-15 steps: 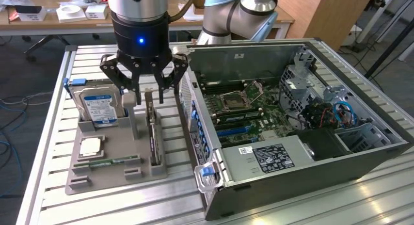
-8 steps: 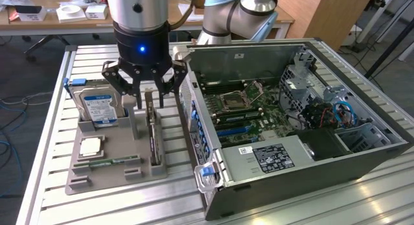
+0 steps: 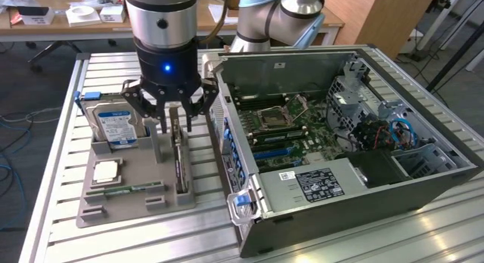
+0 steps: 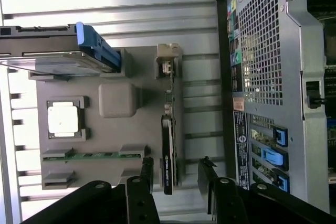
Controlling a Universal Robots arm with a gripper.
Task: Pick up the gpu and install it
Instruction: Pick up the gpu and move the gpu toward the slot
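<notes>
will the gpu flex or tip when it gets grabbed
Probably stiff: the gpu looks like a rigid flat board. Standing on its thin edge in the grey holder, it would likely tip if pushed sideways. The open gripper straddles it; squeezing its flat faces should hold.

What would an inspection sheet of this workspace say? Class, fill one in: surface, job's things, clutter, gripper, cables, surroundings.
Surface: slatted metal table carrying a grey parts holder and an open computer case.
Job's things: gpu stands on edge in the holder, not yet in the case.
Clutter: hard drive, processor chip and memory stick share the holder.
Gripper: gripper open, its fingers either side of the gpu's upper edge, not gripping.
Cables: blue cables inside the case; loose cables on the floor at the exterior view's left.
Surroundings: wooden desk with white boxes behind the table.
</notes>
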